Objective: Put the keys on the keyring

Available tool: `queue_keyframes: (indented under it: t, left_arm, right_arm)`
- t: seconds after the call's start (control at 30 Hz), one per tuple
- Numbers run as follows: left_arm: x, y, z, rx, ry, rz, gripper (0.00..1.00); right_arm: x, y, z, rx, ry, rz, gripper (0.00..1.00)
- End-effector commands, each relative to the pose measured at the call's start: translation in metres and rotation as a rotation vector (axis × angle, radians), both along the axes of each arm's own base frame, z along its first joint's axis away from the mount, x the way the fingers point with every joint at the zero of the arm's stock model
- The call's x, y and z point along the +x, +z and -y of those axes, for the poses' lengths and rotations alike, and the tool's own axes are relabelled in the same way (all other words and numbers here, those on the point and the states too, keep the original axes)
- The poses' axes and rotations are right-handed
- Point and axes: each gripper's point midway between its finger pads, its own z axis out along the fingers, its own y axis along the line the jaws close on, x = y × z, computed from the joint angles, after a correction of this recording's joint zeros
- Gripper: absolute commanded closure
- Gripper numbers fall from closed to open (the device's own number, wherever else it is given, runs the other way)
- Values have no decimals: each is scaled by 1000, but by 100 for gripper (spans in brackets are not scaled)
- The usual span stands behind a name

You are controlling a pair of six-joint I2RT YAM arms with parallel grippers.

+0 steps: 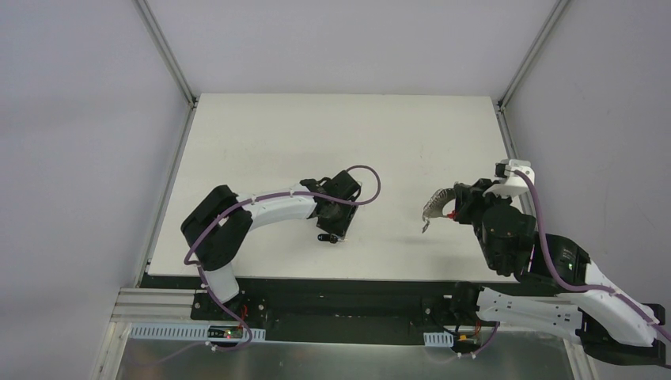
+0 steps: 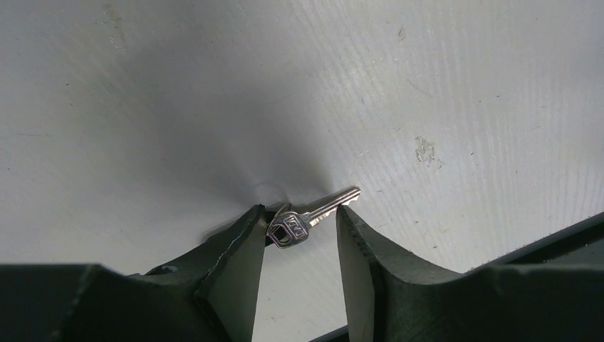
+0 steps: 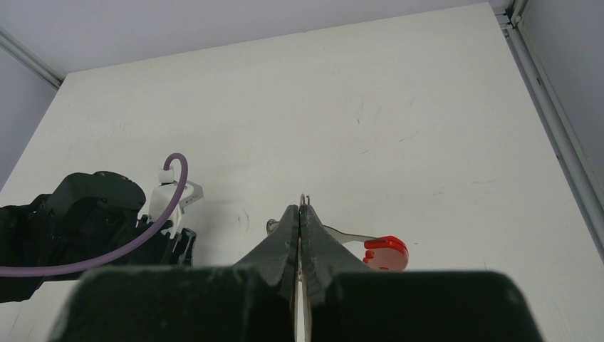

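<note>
White table (image 1: 261, 142) with two robot arms. The right gripper (image 3: 300, 209), fingers pressed together on a thin wire loop, holds the keyring (image 3: 385, 253), probably to steady it for threading. The left gripper (image 2: 299, 211) is partly open and straddles the small key (image 2: 290, 228), which lies flat on the table, seemingly ready to be pinched.

A robotics lab cell: white table (image 1: 261, 134) within plain grey panels (image 1: 79, 119); aluminium framing (image 1: 165, 47) at the corners

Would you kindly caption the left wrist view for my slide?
Open left pincer straddling a small key lying on the white table.
</note>
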Motion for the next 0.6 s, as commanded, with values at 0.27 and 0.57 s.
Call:
queue_keyframes:
  t: [0.27, 0.57]
  left_arm:
    - [4, 1, -2, -21, -3, 4, 69]
    - [4, -2, -7, -21, 1, -1, 83]
  right_arm:
    - [4, 9, -7, 27, -2, 21, 100]
    - [3, 7, -9, 32, 3, 16, 100]
